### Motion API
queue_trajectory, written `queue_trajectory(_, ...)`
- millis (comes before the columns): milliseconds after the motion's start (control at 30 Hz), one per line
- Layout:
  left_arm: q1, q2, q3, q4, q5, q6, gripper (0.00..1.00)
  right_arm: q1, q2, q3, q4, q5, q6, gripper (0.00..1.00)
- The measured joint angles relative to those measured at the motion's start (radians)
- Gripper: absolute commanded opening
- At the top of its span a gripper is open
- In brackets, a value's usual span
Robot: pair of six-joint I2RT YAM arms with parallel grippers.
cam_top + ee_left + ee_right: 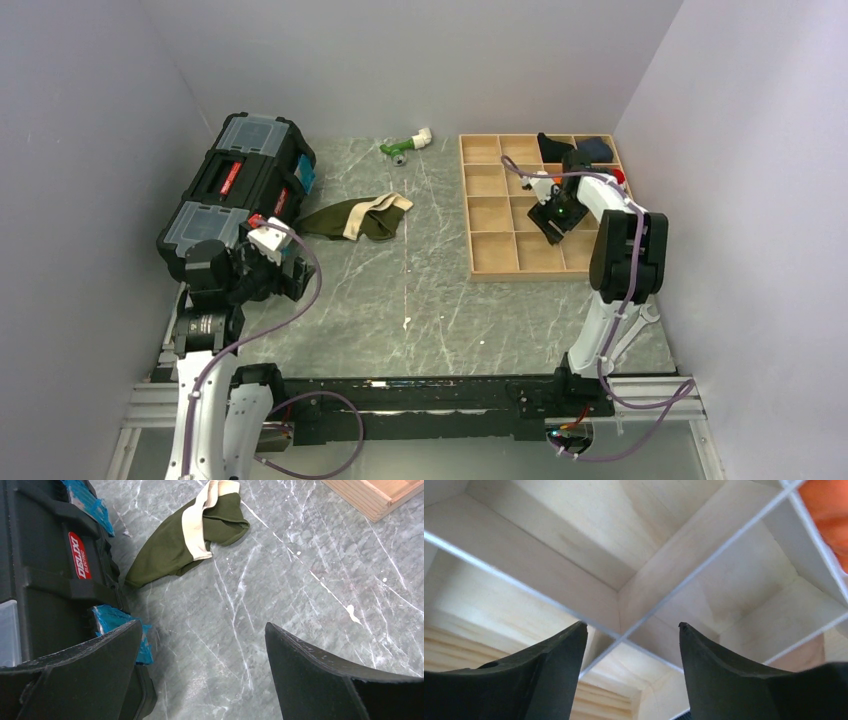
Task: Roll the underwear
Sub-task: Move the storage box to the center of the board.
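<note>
Currently the olive underwear [170,550] lies unrolled on the table [400,300]; left gripper [202,625] spread wide, empty; right gripper [633,625] partly spread, empty, over the wooden tray [520,270].

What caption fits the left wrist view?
Open left gripper above the table, olive underwear lying unrolled beside a black toolbox.

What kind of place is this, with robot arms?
Probably a robot practice booth, not a home: plain walls box in one table, with a toolbox, a tray and underwear as props.
</note>
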Motion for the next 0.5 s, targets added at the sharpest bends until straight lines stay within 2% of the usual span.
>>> queue_trajectory(133,0.0,0.065,0.062,-0.023,-0.012,0.016,0.99,-0.006,-0.085,-0.018,0.007,-0.029,0.037,0.8)
queue_trajectory(267,-0.018,0.136,0.113,-0.033,-0.042,0.047,0.99,-0.006,-0.239,-0.03,0.018,-0.092,0.089,0.81)
queue_trajectory(400,-0.123,0.242,0.149,-0.032,-0.138,0.099,0.99,-0.005,-0.377,-0.035,0.03,-0.195,0.152,0.81)
queue_trajectory(500,-0.249,0.356,0.157,-0.018,-0.264,0.159,0.99,-0.002,-0.452,-0.049,0.032,-0.297,0.204,0.81)
